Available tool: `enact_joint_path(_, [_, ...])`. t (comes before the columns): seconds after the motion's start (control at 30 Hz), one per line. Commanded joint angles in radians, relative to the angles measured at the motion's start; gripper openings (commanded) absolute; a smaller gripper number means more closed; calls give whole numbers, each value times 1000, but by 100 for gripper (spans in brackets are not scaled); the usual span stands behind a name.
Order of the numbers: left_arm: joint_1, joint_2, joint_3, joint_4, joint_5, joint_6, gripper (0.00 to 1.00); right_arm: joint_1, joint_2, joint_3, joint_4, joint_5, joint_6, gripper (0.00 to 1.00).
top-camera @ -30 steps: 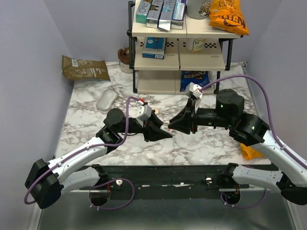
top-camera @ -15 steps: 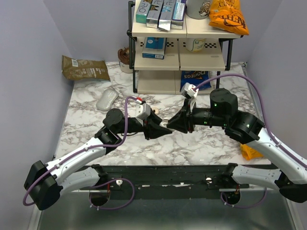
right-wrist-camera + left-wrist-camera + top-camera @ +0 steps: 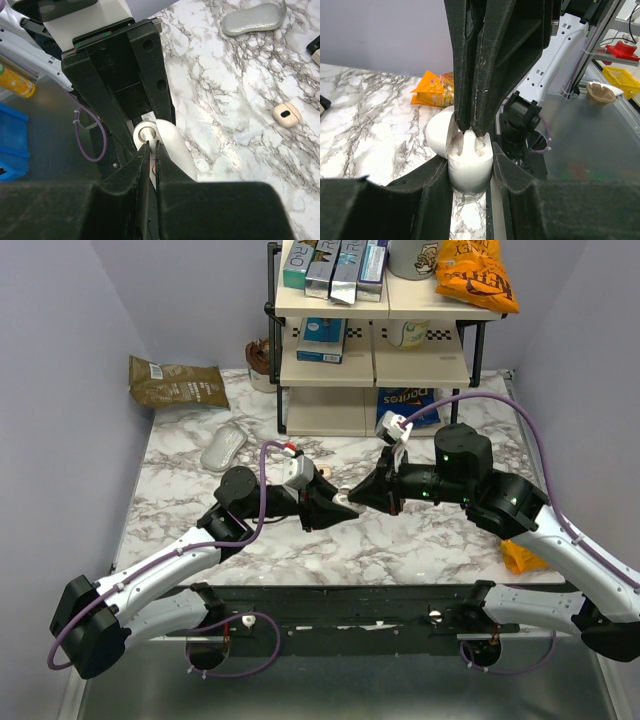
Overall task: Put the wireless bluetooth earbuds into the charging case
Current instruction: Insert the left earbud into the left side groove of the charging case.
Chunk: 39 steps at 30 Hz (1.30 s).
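Moved left since before: right claw (image 3: 472,131), tips at case (image 3: 469,172) mouth, fingers narrowed to a slit; cannot tell if pinching anything. Case clamped by left claw (image 3: 338,510), lid open, held above table (image 3: 225,75). 1 small thing, beige, dark centre, lies on table, well apart from case.

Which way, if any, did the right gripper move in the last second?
Yes: the right gripper shifted left toward the left gripper, judged against the shelf rack.
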Motion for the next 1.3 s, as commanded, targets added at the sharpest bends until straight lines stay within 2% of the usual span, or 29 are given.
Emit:
enact_joint_path(0.0, [-9, -13, 18, 47, -14, 10, 0, 14, 13, -4, -18, 0, -21, 8])
enact_joint_path(0.13, [-9, -13, 14, 45, -23, 15, 0, 22, 5, -6, -16, -34, -39, 1])
enact_joint_path(0.57, [-9, -24, 11, 50, -63, 27, 0, 36, 5, 5, -56, -86, -70, 2])
enact_joint_path(0.67, [-9, -30, 9, 51, -69, 27, 0, 39, 10, 5, -70, -62, -67, 8])
enact_joint_path(0.77, [-9, -37, 3, 54, -77, 29, 0, 39, 7, 8, -76, -39, -62, 24])
enact_joint_path(0.8, [-9, -41, -2, 53, -78, 29, 0, 37, -9, 8, -67, -31, -62, 33])
enact_joint_path(0.9, [-10, -44, -9, 50, -77, 32, 0, 39, -44, 13, -35, 4, -44, 44])
enact_joint_path(1.0, [-9, -47, -17, 47, -80, 32, 0, 39, -79, 49, -28, 32, -33, 48])
enact_joint_path(1.13, [-9, -51, -22, 51, -74, 32, 0, 37, -124, 50, -12, 216, -5, 46])
enact_joint_path(1.17, [-9, -53, -25, 51, -69, 33, 0, 37, -135, 40, -7, 313, 16, 42])
enact_joint_path(1.2, [-9, -54, -26, 54, -64, 33, 0, 36, -135, 36, -4, 348, 24, 35])
enact_joint_path(1.27, [-10, -59, -32, 67, -54, 33, 0, 36, -113, 31, -8, 374, 33, 30])
